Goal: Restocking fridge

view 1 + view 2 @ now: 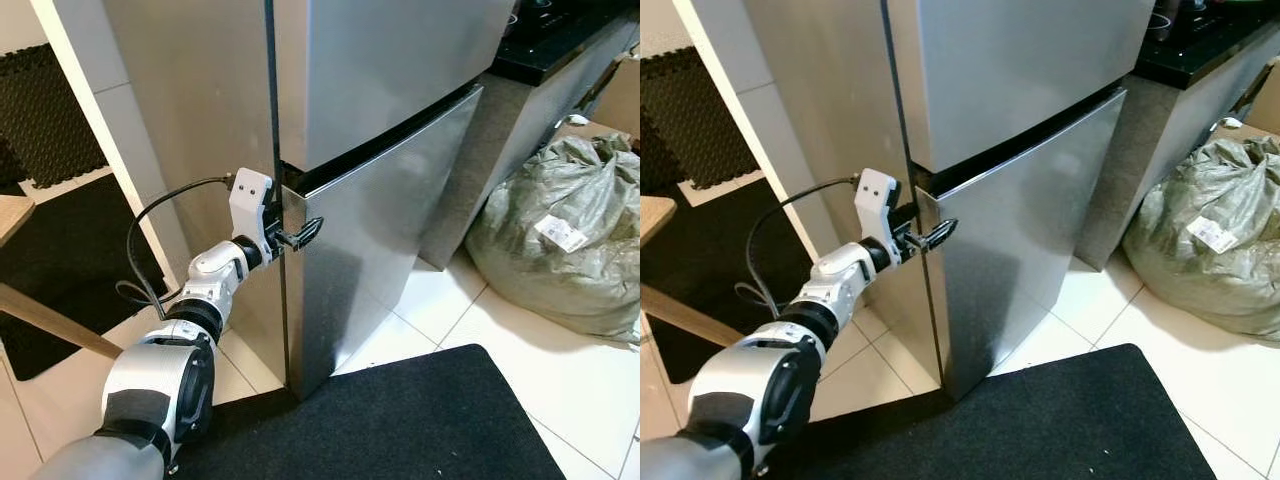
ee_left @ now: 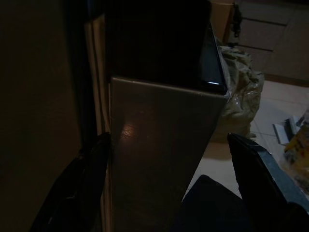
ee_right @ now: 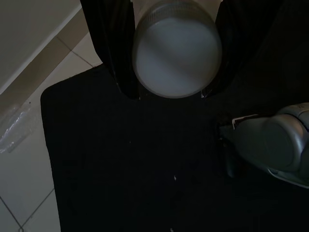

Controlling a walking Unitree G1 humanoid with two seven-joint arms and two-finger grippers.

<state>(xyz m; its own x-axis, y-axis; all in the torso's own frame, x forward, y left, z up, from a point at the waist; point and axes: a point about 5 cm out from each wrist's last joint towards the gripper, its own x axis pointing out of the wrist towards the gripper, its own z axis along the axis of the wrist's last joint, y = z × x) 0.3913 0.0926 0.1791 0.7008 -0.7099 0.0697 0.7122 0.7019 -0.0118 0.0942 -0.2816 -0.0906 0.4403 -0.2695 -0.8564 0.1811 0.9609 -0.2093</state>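
Observation:
The steel fridge stands in front of me, with its upper door (image 1: pixel 390 70) closed. Its lower door (image 1: pixel 390 220) sits slightly out at the left edge. My left gripper (image 1: pixel 290 238) is at that edge, just under the gap between the doors. It is open, with one finger (image 2: pixel 91 179) behind the edge and the other finger (image 2: pixel 260 169) in front of the door face. My right gripper (image 3: pixel 176 53) hangs low over the black mat (image 3: pixel 120 159). It is shut on a white round container (image 3: pixel 176 48), seen end-on.
A black mat (image 1: pixel 400 420) lies before the fridge on white tiles. A bulging grey-green sack (image 1: pixel 570 230) lies at the right, beside a dark-topped counter (image 1: pixel 560 40). A wooden table corner (image 1: pixel 15 215) and dark mats (image 1: pixel 50 100) are at the left.

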